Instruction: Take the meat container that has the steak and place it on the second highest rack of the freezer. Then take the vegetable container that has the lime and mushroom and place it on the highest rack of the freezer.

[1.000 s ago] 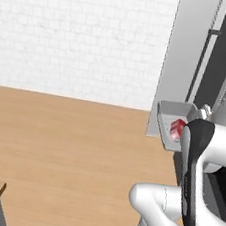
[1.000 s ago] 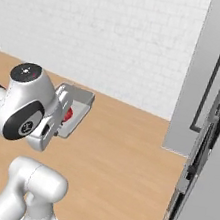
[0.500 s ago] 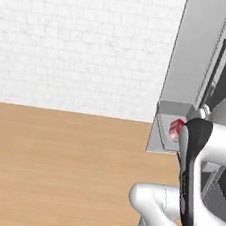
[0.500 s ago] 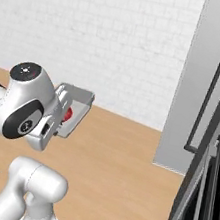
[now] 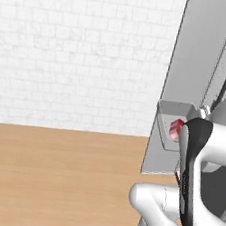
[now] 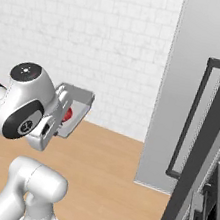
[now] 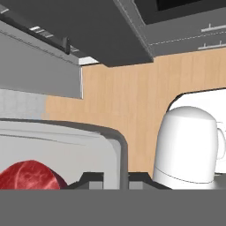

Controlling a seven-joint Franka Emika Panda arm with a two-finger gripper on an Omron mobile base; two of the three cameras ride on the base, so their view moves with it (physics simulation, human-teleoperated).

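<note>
My gripper (image 7: 115, 180) is shut on the rim of the grey meat container (image 7: 66, 141), which it holds up in the air. The red steak (image 7: 28, 175) lies inside the tray. From the base, the container (image 6: 80, 102) and steak (image 6: 68, 115) sit just ahead of my hand, level with my wrist. In the left base view the container (image 5: 172, 118) with the steak (image 5: 176, 128) hangs right in front of the tall grey freezer (image 5: 197, 65). The freezer (image 6: 199, 71) shows its long dark handle (image 6: 189, 120). Its racks are hidden, and the vegetable container is out of view.
A white brick wall (image 5: 77, 55) stands behind, with bare wooden floor (image 5: 51, 177) below it. Grey drawer fronts (image 6: 203, 214) show at the lower right, past a dark door edge (image 6: 212, 149). My own white arm (image 5: 206, 147) covers part of the freezer.
The whole picture has shifted: the base has moved closer to the freezer, which now looms larger. The container with the steak stays held the same way at my hand.
</note>
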